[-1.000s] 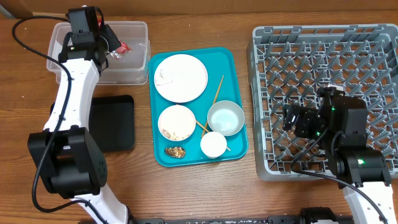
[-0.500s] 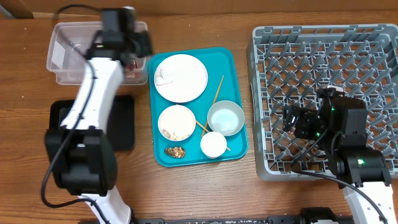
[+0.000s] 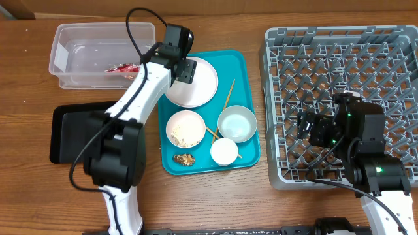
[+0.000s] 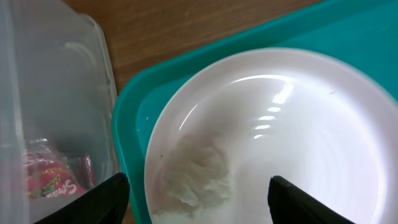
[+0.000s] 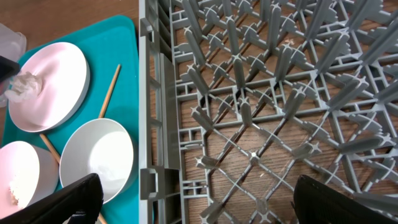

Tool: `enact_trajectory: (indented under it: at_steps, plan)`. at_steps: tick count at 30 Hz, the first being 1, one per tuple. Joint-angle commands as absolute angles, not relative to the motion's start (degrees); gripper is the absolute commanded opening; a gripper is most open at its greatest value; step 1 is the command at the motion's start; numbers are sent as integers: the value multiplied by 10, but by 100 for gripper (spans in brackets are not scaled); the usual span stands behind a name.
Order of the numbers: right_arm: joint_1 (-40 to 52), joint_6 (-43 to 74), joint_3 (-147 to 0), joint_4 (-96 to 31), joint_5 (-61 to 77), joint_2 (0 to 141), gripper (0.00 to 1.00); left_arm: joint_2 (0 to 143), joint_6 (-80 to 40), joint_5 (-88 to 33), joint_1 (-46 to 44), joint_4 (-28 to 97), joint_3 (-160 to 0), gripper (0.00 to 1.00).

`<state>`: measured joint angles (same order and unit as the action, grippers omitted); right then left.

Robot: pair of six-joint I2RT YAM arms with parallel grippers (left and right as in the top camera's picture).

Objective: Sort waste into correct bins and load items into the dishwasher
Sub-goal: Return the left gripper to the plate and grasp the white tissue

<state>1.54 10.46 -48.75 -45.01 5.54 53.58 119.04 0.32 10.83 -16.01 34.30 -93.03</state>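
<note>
My left gripper (image 3: 181, 72) hangs open over the left part of the round white plate (image 3: 199, 85) on the teal tray. Below, between its fingers (image 4: 93, 202), the crumpled white tissue (image 4: 193, 177) lies on the plate (image 4: 292, 118). The red snack wrapper (image 3: 121, 67) lies in the clear tub (image 3: 72, 39); it also shows through the tub wall as the wrapper (image 4: 53, 177). My right gripper (image 5: 205, 199) is open above the grey dish rack (image 5: 261, 93), near its left wall, holding nothing.
On the teal tray (image 3: 241, 62) are a white bowl with rice (image 3: 185, 128), a pale blue bowl (image 3: 236, 123), a small white cup (image 3: 224, 151), a brown food lump (image 3: 183, 158) and wooden chopsticks (image 3: 228, 96). A black tray (image 3: 68, 134) lies left of it.
My left arm swung right from the clear tub to the white plate while its jaws opened. The red wrapper stayed in the tub. The right arm has not moved.
</note>
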Motion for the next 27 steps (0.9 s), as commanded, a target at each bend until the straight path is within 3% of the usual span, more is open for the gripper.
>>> enact_trajectory:
  at_steps: [1,6,8,9,11,13,27]
  plan:
    - [18,105,-504,-449,52,535,100,1220,18,141,-157,342,-938,74]
    - [18,105,-504,-449,52,535,100,1253,18,140,-157,343,-938,70]
    - [18,105,-504,-449,52,535,100,1259,17,139,-157,345,-939,52]
    - [18,105,-504,-449,52,535,100,1259,17,140,-157,346,-938,36]
    - [18,105,-504,-449,52,535,100,1259,18,140,-157,346,-939,17]
    - [18,105,-504,-449,52,535,100,1258,18,142,-157,345,-940,5]
    - [18,105,-504,-451,52,535,100,1122,-53,135,-138,375,-1030,4]
